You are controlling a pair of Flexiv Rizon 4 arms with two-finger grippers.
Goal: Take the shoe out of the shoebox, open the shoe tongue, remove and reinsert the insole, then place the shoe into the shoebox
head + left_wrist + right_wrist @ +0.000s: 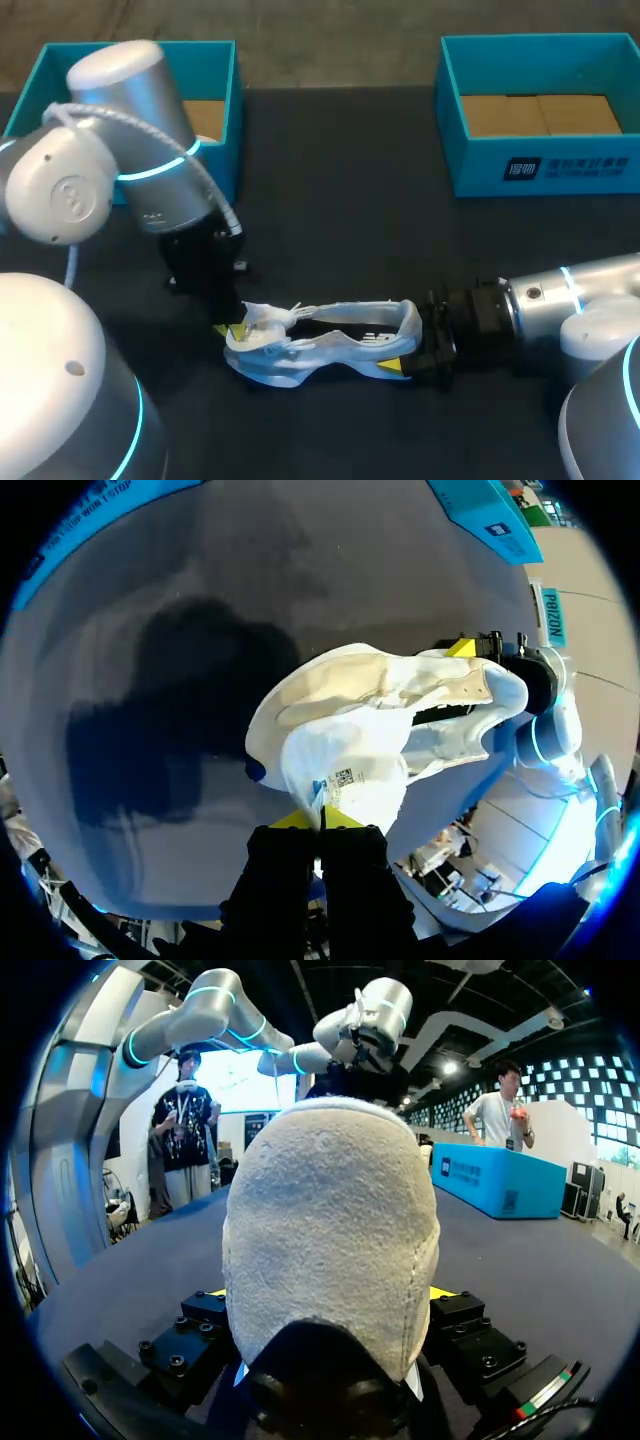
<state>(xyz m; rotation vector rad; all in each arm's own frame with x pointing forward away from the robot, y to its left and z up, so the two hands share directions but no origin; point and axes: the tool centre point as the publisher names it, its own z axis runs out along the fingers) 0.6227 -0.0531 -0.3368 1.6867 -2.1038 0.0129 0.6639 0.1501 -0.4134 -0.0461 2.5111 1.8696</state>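
A white shoe [320,345] sits upright on the black table, toe toward my left arm, heel toward my right. My left gripper [232,330] is shut on the shoe's tongue [265,315]. In the left wrist view its yellow tips [318,820] pinch the white tongue [345,770] near its label, with the shoe's opening [380,710] ahead. My right gripper [420,340] holds the heel. From the right wrist, the grey heel [330,1230] fills the space between the fingers [328,1292], both yellow tips pressing its sides.
Two teal shoeboxes stand at the back: one [215,60] at the left behind my left arm, one [540,165] at the right. Both show brown cardboard inside. Bare black table lies between them and in front of the shoe.
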